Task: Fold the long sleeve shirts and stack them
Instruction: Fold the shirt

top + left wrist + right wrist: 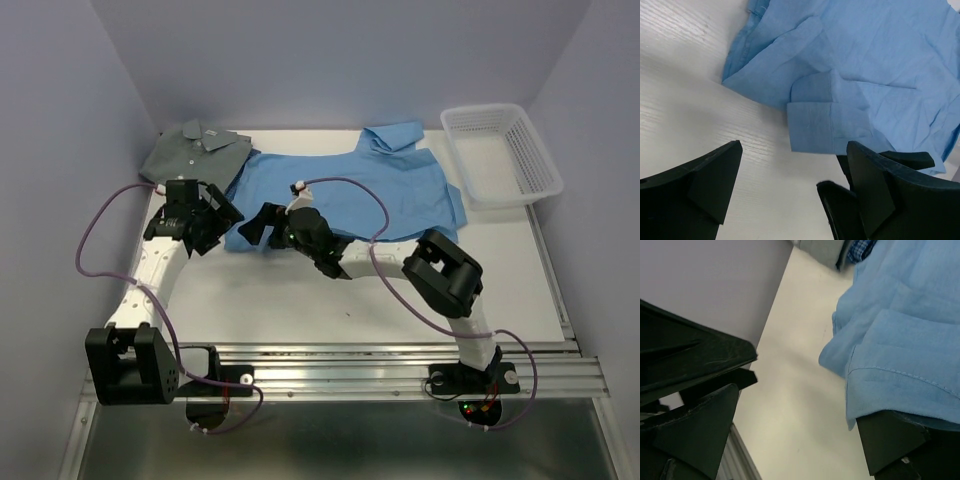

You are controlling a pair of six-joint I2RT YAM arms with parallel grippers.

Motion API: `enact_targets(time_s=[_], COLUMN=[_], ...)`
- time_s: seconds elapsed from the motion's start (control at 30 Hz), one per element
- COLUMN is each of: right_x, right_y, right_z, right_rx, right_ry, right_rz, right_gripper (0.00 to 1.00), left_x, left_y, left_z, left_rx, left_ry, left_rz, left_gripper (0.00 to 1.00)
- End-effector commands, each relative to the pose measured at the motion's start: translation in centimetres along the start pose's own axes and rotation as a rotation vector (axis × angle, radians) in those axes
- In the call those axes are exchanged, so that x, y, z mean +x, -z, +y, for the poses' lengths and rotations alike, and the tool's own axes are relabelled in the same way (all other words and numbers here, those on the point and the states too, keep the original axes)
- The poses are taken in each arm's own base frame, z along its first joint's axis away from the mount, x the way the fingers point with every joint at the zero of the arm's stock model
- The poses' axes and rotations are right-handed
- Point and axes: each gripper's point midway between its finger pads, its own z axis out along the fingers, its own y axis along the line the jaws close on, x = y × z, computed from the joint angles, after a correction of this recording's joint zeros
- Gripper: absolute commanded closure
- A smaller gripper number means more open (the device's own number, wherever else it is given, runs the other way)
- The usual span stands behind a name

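Under everything, a white wood-grain tabletop [300,300], reaching from the near rail to the far wall.

On its far middle, a light sky-blue collared cloth shirt [350,190], spread mostly flat, collar toward the far edge, near left corner bunched and doubled over itself.

At the far left corner of the table, touching the sky-blue shirt's left side, a grey-green collared shirt [195,150], folded into a compact block with the collar on top.

At the far right, just beside the sky-blue shirt, a white plastic mesh basket [500,150], rectangular, standing upright.

In the right wrist view, wedged between grey-green and sky-blue cloth, a sliver of darker blue checked fabric [860,250]; too little showing to tell more.

At the sky-blue shirt's near left corner, the left black two-finger gripper [222,218], low over the table, spread wide and gripping nothing. Directly ahead of it in the left wrist view, a folded sleeve cuff [817,127], lifted off the table.

Facing it from the right, the right black two-finger gripper [258,225], likewise spread wide. Sits with one finger [900,445] beneath the sky-blue hem, cloth draped over that finger, not pinched.
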Motion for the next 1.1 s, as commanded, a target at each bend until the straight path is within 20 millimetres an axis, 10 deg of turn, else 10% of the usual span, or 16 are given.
enact_targets(time_s=[0.0, 0.53, 0.8, 1.07], right_x=[2.3, 4.3, -1.5, -14.1], right_y=[3.2, 10.1, 15.1, 22.8], right_z=[0.1, -8.5, -6.4, -15.6], right_rx=[0.113, 0.543, 0.5, 0.744], right_ry=[-0.071, 0.043, 0.096, -0.011], right_rz=[0.208, 0.343, 0.231, -0.06], right_gripper=[0.0, 0.0, 0.0, 0.0], left_x=[0.4, 7.2, 7.5, 8.1], left_y=[-1.1, -3.3, -6.6, -8.5], left_z=[-1.1, 2.2, 3.4, 2.9], left_rx=[0.074, 0.058, -0.008, 0.023], left_ry=[0.019, 0.065, 0.075, 0.054], left_rz=[0.019, 0.163, 0.141, 0.176], left_gripper=[0.01, 0.01, 0.01, 0.16])
